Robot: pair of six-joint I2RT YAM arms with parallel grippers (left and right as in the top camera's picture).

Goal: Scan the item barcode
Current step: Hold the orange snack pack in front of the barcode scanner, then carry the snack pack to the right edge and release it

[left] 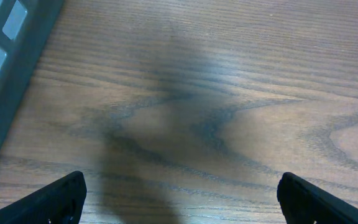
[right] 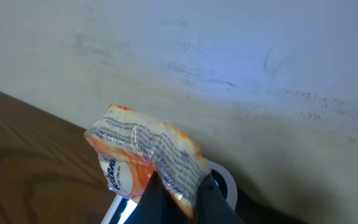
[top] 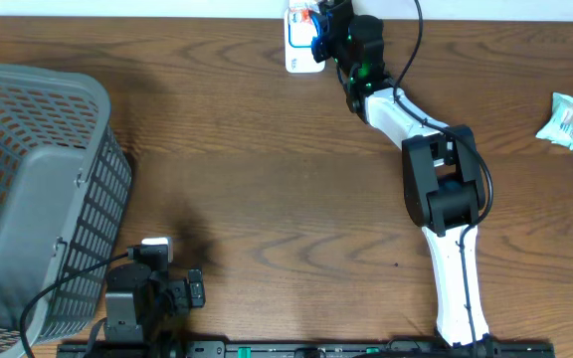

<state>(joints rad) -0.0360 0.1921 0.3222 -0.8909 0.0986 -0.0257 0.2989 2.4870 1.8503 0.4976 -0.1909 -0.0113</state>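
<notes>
Overhead, packet: we see the orange-and-white packet (top: 298,17) pinched in the right gripper (top: 318,30), well right of the grey basket (top: 38,189), over a white device (top: 302,58).
Overhead, left gripper (top: 155,247): just right of the basket, near edge.
Left wrist, hand: we find the jaws spread wide, holding nothing.
Left wrist, surface: bare wooden table (left: 229,93); basket wall upper left.
Right wrist, grip: closed tight on the crinkled packet's lower edge.
Right wrist, room: we see a pale wall (right: 229,56) behind, table lower left.
</notes>
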